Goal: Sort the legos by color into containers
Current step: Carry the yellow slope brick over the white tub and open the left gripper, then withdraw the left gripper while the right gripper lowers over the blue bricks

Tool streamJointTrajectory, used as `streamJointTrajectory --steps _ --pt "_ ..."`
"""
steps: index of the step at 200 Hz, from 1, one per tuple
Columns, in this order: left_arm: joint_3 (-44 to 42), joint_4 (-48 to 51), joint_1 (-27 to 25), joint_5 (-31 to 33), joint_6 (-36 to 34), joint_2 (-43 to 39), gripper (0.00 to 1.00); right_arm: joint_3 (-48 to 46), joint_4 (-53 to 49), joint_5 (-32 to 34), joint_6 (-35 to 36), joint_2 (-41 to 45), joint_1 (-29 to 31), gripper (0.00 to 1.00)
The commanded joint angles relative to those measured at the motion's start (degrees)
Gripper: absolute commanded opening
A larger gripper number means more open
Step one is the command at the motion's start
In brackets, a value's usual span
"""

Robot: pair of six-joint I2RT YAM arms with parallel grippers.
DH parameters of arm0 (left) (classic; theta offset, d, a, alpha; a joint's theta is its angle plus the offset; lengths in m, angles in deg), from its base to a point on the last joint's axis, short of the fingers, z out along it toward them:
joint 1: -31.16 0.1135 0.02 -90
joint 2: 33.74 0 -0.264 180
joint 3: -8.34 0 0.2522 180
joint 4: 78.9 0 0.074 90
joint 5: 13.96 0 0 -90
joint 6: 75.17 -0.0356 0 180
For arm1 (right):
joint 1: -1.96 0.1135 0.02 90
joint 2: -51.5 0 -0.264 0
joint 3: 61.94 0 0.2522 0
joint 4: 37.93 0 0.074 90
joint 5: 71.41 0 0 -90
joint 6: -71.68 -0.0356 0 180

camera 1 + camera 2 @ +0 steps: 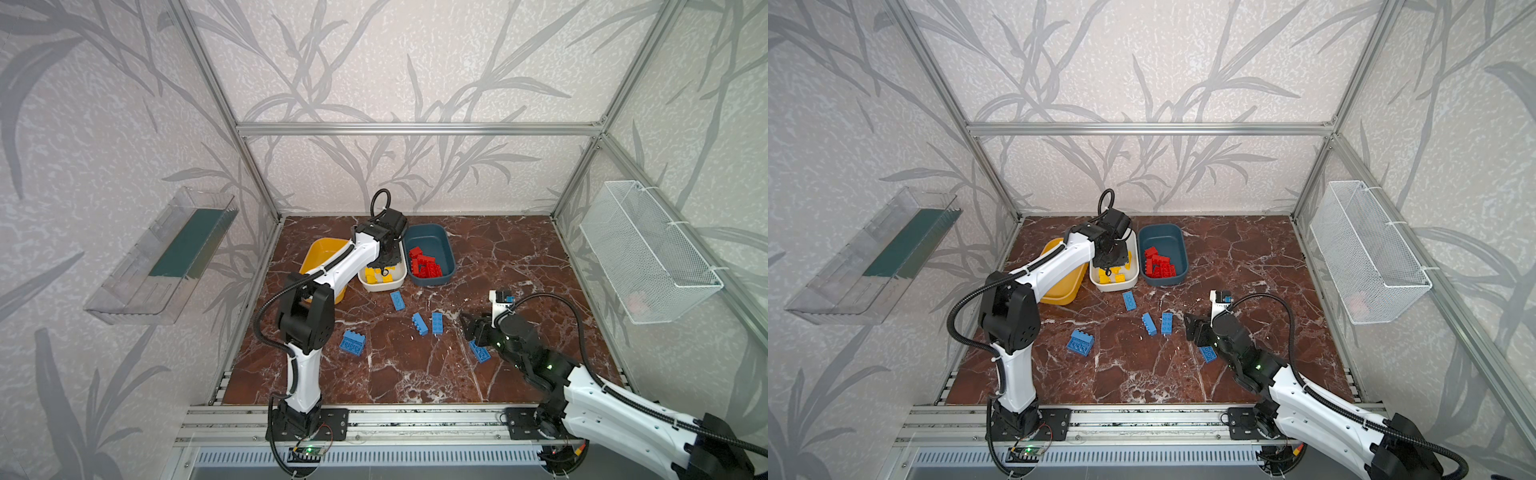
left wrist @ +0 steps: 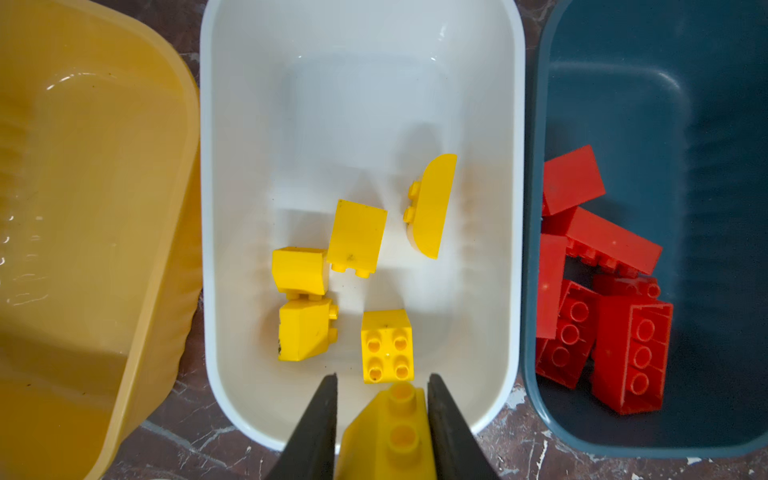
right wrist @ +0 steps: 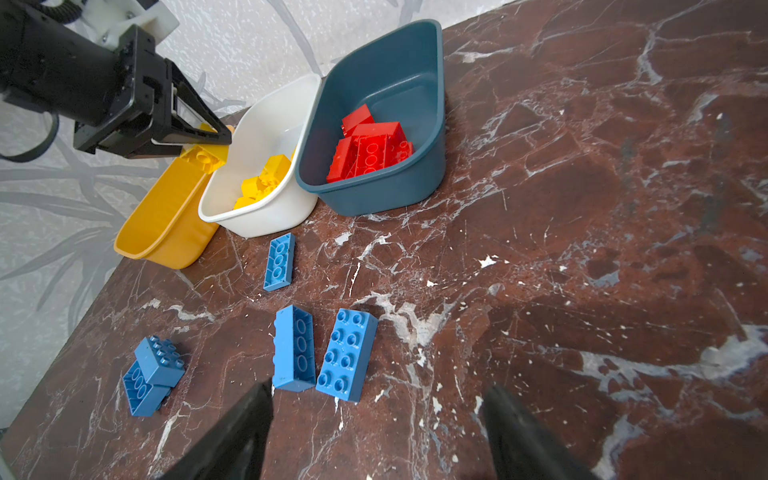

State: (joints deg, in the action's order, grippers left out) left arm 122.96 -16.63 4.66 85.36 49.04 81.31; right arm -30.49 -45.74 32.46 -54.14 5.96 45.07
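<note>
Over the white tub (image 2: 353,104): left gripper (image 2: 382,379) clenched on a yellow wedge lego (image 2: 390,436).
Inside that tub: five loose yellow legos (image 2: 357,237).
Teal tub (image 2: 623,83): a pile of red legos (image 2: 606,332).
Yellow tub (image 2: 104,187): on the white tub's other side.
Counter (image 1: 519,257): blue legos (image 1: 419,323) scattered before the tubs, perhaps six, one half hidden by the right arm.
Right gripper (image 3: 380,388): spread wide, released, low near two blue legos.
</note>
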Motion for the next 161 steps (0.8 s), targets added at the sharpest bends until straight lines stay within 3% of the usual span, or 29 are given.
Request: streamJointTrajectory --steps 1,50,91,106,161 --pt "4.0 3.0 1.1 -0.1 -1.8 2.4 0.3 -0.6 1.1 -0.1 -0.4 0.9 -0.3 0.81" --pt "7.0 3.4 2.4 -2.0 -2.3 5.6 0.35 -0.1 0.6 -0.4 -0.3 0.9 -0.3 0.81" --pt "7.4 4.2 2.8 -1.8 -2.4 5.2 0.52 1.1 -0.9 -0.9 0.6 0.6 -0.3 0.81" --pt "7.4 4.7 2.8 -1.5 -2.5 3.8 0.6 1.8 -1.1 -1.2 1.1 -0.5 -0.3 0.8" --pt "2.2 4.2 2.7 -2.2 -2.5 -8.0 0.7 8.6 -5.9 -3.1 3.3 -8.0 -0.2 0.77"
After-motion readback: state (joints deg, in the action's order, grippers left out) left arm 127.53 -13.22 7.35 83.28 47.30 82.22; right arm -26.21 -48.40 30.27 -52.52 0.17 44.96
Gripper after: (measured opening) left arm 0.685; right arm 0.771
